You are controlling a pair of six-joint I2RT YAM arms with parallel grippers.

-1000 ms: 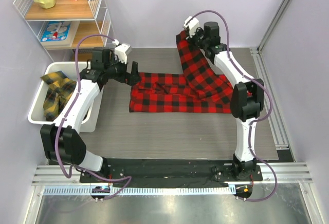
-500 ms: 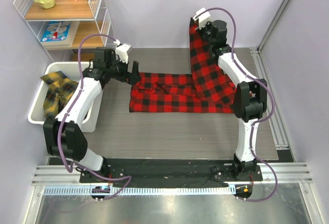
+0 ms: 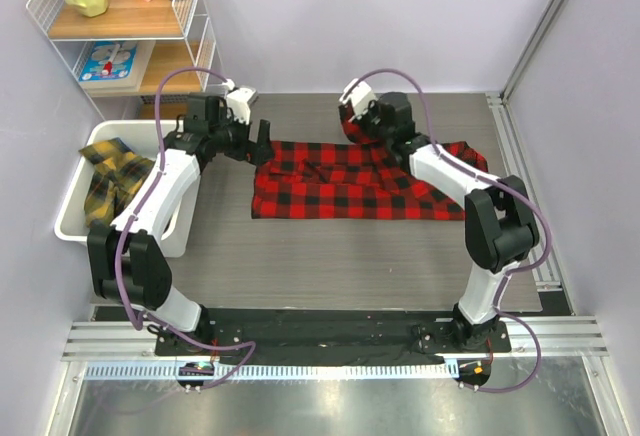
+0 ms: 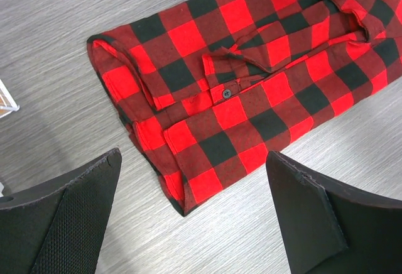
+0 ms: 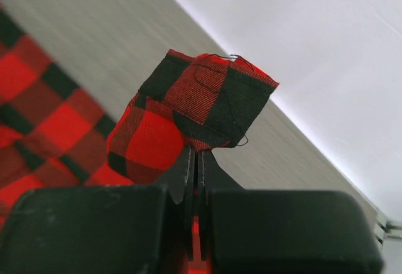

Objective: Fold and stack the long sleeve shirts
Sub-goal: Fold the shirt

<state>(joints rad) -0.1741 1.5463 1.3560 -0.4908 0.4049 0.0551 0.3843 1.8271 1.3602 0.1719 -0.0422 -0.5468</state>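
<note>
A red-and-black checked long sleeve shirt [image 3: 340, 181] lies spread across the middle of the table. My right gripper [image 3: 352, 121] is at the shirt's far edge, shut on a bunched fold of its red check fabric [image 5: 201, 98]. That fold sticks up past the closed fingertips [image 5: 188, 161], and cloth trails back to the right under the arm. At the shirt's left end my left gripper [image 3: 262, 143] hovers open with nothing in it. Its fingers [image 4: 69, 217] straddle the shirt's far corner [image 4: 179, 202] from above. A yellow-and-black shirt [image 3: 110, 181] lies crumpled in the bin.
A white bin [image 3: 75, 226] stands at the table's left edge. Behind it a wire shelf [image 3: 120, 26] holds a yellow mug and small items. An aluminium rail [image 3: 515, 146] runs along the right side, with a wall close behind the table.
The right gripper had the cloth lifted high at the back; it has swung left and down to the shirt's far edge, and the cloth now drapes lower. The left arm barely moved.
</note>
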